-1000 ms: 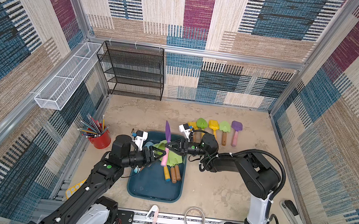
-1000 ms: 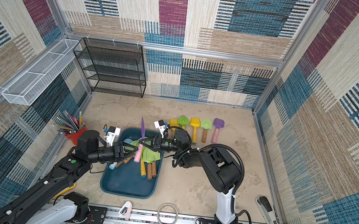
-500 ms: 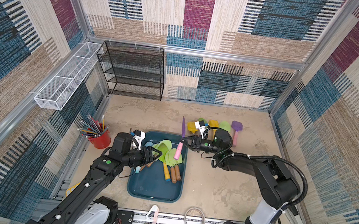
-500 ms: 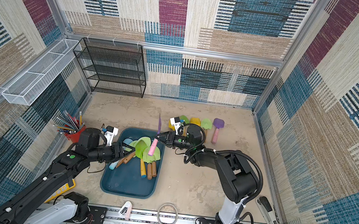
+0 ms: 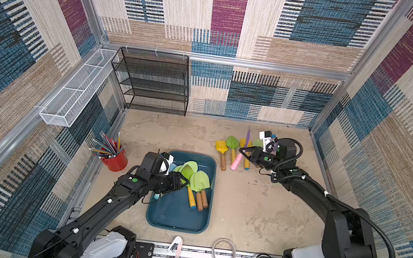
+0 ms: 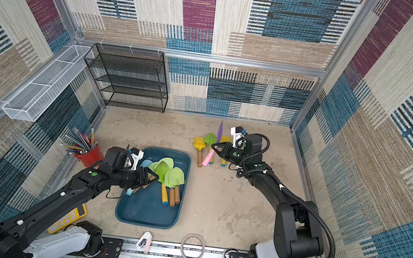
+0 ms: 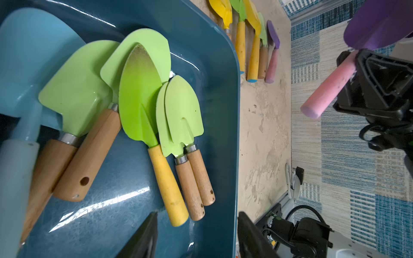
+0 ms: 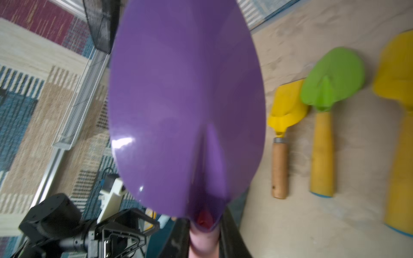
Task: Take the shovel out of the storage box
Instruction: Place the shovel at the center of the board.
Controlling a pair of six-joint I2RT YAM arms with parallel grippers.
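Shovel (image 5: 236, 163) with purple blade and pink handle sits outside the storage box (image 5: 178, 219), held in the air by the right pincer (image 5: 243, 151), whose jaws are clamped on the top of the handle just under the blade; the blade points up and the handle slants down over a row of shovels (image 5: 231, 143) lying side by side on the bench (image 5: 256, 212), beside the box's far right corner. In the right wrist view the purple blade (image 8: 185, 111) fills most of the picture; a yellow shovel (image 8: 287, 105) and a green one (image 8: 333, 78) lie flat on the bench beyond it.

Left pincer (image 5: 183, 183) hovers over the left side of the box with its jaws apart and nothing between them; its fingers (image 7: 145, 236) show above the box's glossy floor. Inside the box lie several green shovels (image 7: 138, 93) with wooden or yellow handles, fanned and overlapping, and a light blue shovel (image 7: 33, 55) at the edge of the pile. A red cup (image 5: 115, 162) of pencils stands near the box's left side.
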